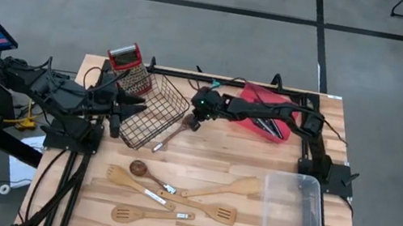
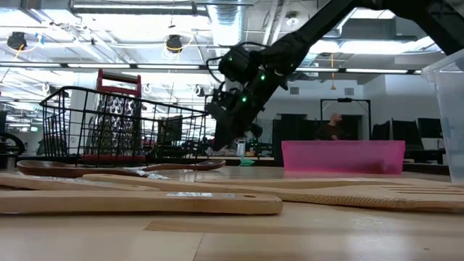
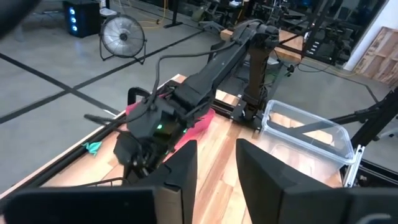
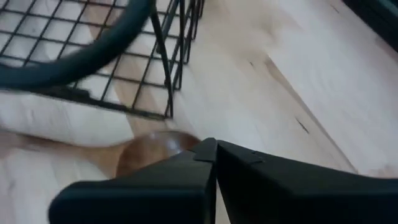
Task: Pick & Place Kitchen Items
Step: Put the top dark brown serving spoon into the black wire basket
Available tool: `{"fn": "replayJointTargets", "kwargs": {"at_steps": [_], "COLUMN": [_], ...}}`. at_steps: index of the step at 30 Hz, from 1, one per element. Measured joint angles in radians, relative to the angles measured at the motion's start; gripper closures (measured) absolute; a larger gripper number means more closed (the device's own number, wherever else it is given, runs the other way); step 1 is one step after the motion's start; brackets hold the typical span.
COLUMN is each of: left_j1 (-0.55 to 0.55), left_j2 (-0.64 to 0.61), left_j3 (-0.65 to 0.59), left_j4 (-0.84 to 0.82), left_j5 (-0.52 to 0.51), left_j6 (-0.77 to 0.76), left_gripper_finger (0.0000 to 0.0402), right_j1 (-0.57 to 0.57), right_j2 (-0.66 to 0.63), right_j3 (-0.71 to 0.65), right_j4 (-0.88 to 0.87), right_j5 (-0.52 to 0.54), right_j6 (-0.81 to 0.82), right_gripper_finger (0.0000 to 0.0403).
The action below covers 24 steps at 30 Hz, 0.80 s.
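Pale wood table (image 1: 202, 158), grey floor around. Black wire basket (image 1: 154, 111) at left rear, red-handled grater (image 1: 129, 64) behind it, red tray (image 1: 266, 117) at rear, clear bin (image 1: 295, 215) at right edge. Right hand (image 1: 193, 121) closed, tips together just beside basket wall over dark brown spoon (image 1: 171, 135). Left hand (image 1: 122, 108) at basket's left side, fingers (image 3: 180, 180) parted. Wooden spatulas (image 1: 170, 202) bunched front centre; bare boards between them and basket.

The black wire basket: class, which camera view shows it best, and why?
The high view: the black wire basket shows mostly from above, tilted, at the left gripper. The low view shows its side with the red grater behind. The right wrist view shows only a corner; the left wrist view shows none.
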Motion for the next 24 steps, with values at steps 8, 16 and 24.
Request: {"fn": "replayJointTargets", "kwargs": {"at_steps": [8,16,24], "left_j1": [0.000,0.000,0.000], "left_j2": [0.000,0.000,0.000], "left_j3": [0.000,0.000,0.000], "left_j4": [0.000,0.000,0.008], "left_j5": [0.024,0.048,0.051], "left_j6": [-0.001,-0.026,-0.026], "left_gripper_finger": [0.0332,0.0352,0.0375], "right_j1": [0.021,0.020,0.024], "right_j2": [0.018,0.018,0.018], "right_j3": [-0.002,-0.002,-0.044], "right_j4": [0.042,0.045,0.123], "right_j5": [0.001,0.006,0.033], "right_j6": [-0.061,-0.084,-0.100], "right_gripper_finger": [0.0397,0.0400,0.0401]}}
